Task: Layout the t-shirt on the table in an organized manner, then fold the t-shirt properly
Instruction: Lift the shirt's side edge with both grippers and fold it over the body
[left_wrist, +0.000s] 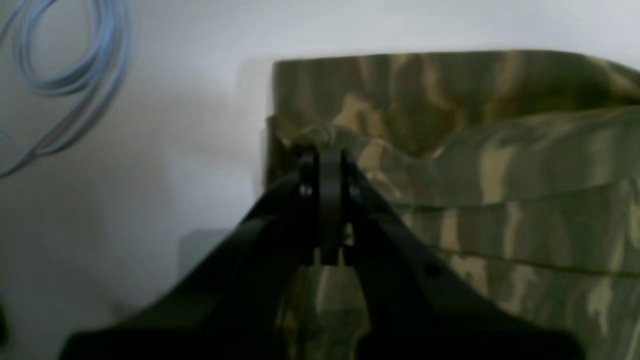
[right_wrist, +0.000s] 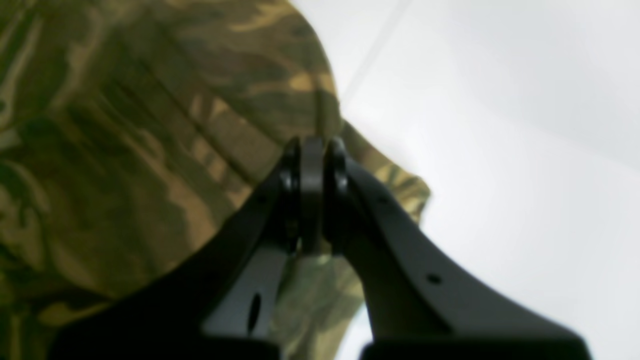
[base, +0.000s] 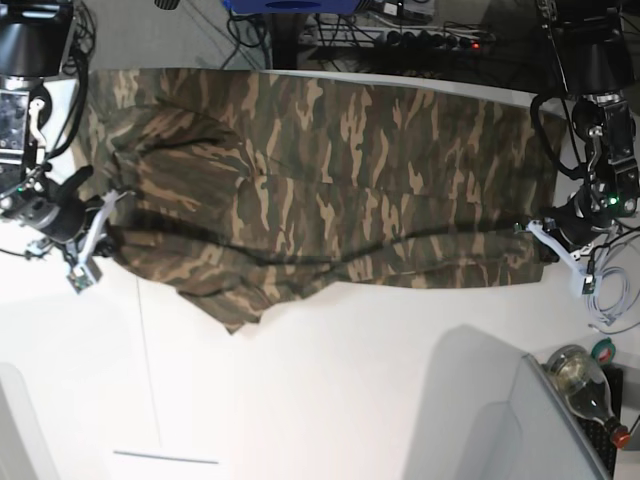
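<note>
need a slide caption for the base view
Both tools, left and right, pinch opposite ends of the camouflage t-shirt, spread across the white table.

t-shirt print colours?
Camouflage of olive green, tan and dark brown on the t-shirt; clearest in the base view.

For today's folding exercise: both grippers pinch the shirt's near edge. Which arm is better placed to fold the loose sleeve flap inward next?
Probably the right gripper. It is shut on the t-shirt at the sleeve end, right beside the hanging flap. The left gripper pinches the opposite end, across the table.
</note>
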